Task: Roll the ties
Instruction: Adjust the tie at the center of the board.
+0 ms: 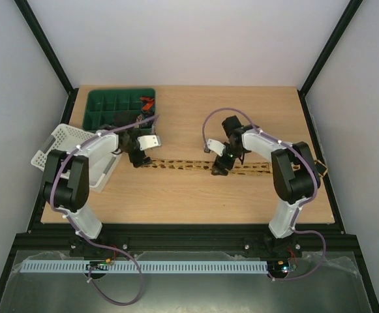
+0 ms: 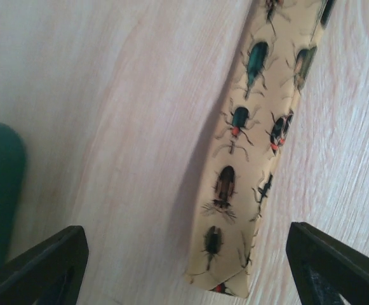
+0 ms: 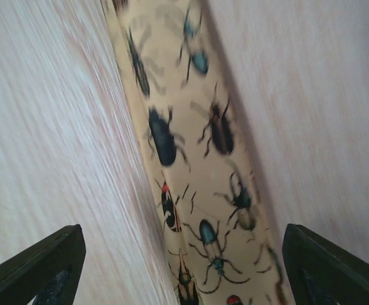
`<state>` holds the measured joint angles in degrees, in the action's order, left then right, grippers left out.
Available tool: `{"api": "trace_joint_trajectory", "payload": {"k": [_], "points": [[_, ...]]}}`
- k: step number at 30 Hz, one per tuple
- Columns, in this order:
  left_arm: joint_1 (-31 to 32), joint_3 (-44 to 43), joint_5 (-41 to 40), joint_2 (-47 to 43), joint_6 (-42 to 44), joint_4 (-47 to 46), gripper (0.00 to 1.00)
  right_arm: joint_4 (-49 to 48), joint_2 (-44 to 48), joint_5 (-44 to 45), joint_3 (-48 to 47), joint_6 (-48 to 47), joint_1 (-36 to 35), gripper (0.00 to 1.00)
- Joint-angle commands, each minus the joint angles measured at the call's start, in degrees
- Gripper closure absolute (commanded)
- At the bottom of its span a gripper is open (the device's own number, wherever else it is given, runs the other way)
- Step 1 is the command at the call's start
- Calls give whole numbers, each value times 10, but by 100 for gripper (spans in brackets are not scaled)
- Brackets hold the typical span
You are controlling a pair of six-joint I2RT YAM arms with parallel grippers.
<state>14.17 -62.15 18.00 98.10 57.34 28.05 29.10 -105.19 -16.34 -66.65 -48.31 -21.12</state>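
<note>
- Tie point(image 1: 176, 164): tan-gold fabric printed with dark beetles, some with teal or red marks. It lies flat and unrolled as one long strip on the wooden table point(image 1: 196, 202), running left to right across the middle.
- Left end of the strip sits under the left gripper point(image 2: 184, 238); the right end reaches past the right arm, toward the right edge of the table.
- Left gripper: jaws wide apart and holding nothing. In the left wrist view the blunt end of the tie lies between the two black fingers point(image 2: 51, 260), closer to the right one, with bare wood showing on both sides.
- Right gripper point(image 3: 183, 232): jaws wide apart and holding nothing. It is over the strip near its middle; the right wrist view shows the fabric running between the fingers point(image 3: 44, 264), touching neither.
- Right wrist view is motion-blurred, so fine detail of the weave cannot be read.
- Green compartment tray point(image 1: 121, 91) is at the far left of the table, with a small red-orange item point(image 1: 148, 101) in a far-right compartment; the item cannot be identified.
- White slatted basket point(image 1: 62, 137) is at the left edge, beside the left arm, tilted over the table edge.
</note>
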Motion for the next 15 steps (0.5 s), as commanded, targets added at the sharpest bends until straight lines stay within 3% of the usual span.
{"api": "trace_joint_trajectory", "payload": {"k": [1,4,7,8,11,15], "points": [[-28,-58,66,-40,-58,64,2,75,47,-74,-77,88,-1,12],[-63,-90,102,-70,-141,46,0,32,74,-106,-109,203,4,2],[-73,-65,75,-103,-295,-78,1,-54,110,-122,-87,316,14,1],[-73,-63,71,-103,-307,-81,1,-53,110,-128,-85,317,17,1],[-69,-120,120,-58,-197,35,0,67,56,-152,-132,249,48,0],[-53,-129,121,-22,-143,69,0,210,-16,-122,-160,157,118,20]]}}
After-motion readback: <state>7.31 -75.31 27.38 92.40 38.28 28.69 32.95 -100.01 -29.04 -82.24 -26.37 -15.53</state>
